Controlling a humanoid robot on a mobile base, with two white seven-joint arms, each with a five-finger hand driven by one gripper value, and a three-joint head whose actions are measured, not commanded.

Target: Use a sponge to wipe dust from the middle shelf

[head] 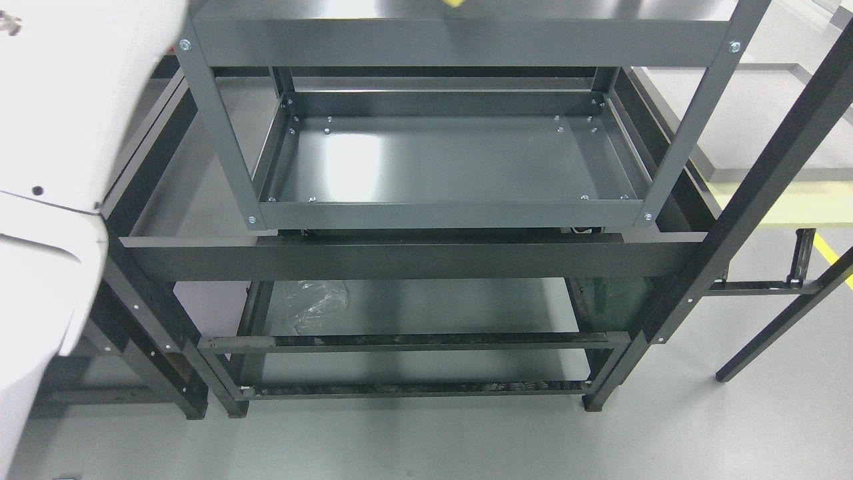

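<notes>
A single view, from the camera on the robot's head, looks steeply down and forward at a dark grey metal shelf rack [440,167] standing close in front. The middle shelf [453,160] fills the upper centre, seen from above through the frame. Lower shelves and grey floor [426,440] lie beneath. A white part of the robot's body [60,133] crowds the left edge.

I'm looking into a workshop or lab: bolted metal racks [440,213] on a smooth grey floor [466,440] with yellow tape lines [830,250]
</notes>
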